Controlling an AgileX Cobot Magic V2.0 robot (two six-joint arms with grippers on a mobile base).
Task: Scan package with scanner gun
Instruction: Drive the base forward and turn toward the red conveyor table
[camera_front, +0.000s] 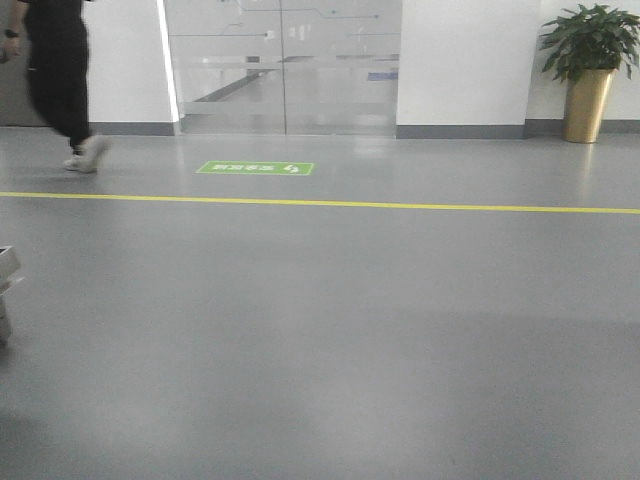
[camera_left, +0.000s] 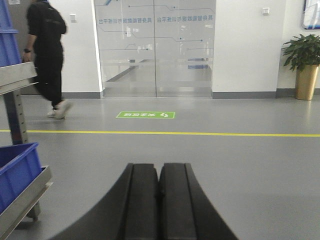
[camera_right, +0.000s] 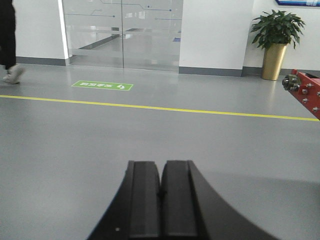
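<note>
Hovering above the grey floor (camera_front: 320, 350), the left gripper (camera_left: 159, 172) and right gripper (camera_right: 161, 170) sit clenched at lower centre, grasping nothing.

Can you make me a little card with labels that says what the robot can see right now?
place: hall with grey floor
left gripper: shut, holding nothing
right gripper: shut, holding nothing
package: not in any view
scanner gun: not in any view
person: in black, mid-step, far left
glass doors: straight ahead, closed
green floor sign: in front of the doors
yellow line: across the floor
plant: in gold pot, far right
blue bin: on metal rack, left
</note>
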